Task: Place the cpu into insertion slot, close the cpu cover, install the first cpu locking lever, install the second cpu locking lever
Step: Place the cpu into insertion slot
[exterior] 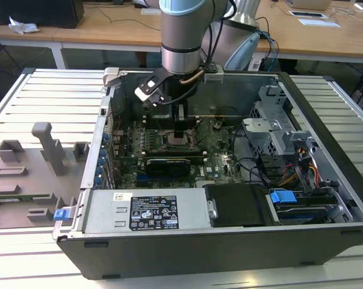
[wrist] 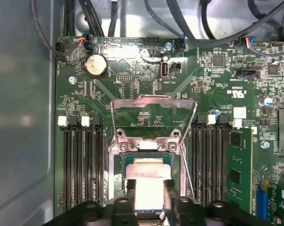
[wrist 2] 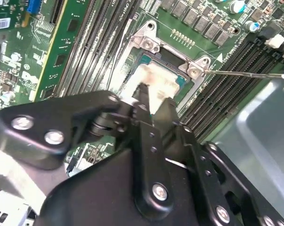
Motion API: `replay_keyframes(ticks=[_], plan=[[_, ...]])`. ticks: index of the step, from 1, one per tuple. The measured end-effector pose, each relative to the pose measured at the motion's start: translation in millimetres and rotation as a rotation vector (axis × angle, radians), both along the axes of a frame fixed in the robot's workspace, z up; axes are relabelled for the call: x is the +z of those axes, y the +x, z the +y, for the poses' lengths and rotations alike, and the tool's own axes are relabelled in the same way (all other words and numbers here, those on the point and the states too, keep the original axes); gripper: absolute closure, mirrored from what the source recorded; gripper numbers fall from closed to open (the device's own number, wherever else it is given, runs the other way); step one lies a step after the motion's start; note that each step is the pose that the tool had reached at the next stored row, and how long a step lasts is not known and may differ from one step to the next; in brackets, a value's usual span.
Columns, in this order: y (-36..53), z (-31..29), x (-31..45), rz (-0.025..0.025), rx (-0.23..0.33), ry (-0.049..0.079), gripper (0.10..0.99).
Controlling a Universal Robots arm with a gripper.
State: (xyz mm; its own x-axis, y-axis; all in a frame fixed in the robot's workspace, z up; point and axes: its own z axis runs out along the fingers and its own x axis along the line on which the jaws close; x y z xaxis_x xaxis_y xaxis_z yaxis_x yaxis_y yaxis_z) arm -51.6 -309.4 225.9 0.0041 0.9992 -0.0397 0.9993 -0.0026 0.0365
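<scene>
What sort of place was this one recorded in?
Probably a robotics lab or workshop bench: an open black computer tower case lies on a ribbed aluminium table, long wooden desks stand behind, and the black gripper is just over a small silver-grey square cpu inside the case.

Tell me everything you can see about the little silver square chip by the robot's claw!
The cpu is a small, flat square with a pale silver-grey metal top that looks smooth. It lies level over the insertion slot on the green motherboard, inside the slot's silver rim; whether it is fully seated I cannot tell. The gripper has two black fingers just over its top. The cpu cover stands open at the slot's edge, clear of it.
</scene>
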Motion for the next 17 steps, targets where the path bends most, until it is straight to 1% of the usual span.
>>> replay_keyframes(ticks=[1,2,3,5,10,11,15,17], plan=[[0.0,0.0,3.1,-0.0001,0.000,0.000,0.796],[0.0,0.0,6.1,0.0000,0.000,0.000,0.914],[0.0,0.0,9.6,0.0000,0.000,0.000,0.976],[0.0,0.0,14.1,0.0000,0.000,0.000,0.980],[0.0,0.0,22.0,-0.0001,0.000,0.000,0.980],[0.0,0.0,25.6,0.0000,0.000,0.000,0.980],[0.0,0.0,43.8,0.0000,0.000,0.000,0.980],[0.0,0.0,50.8,0.0000,0.000,0.000,0.980]])
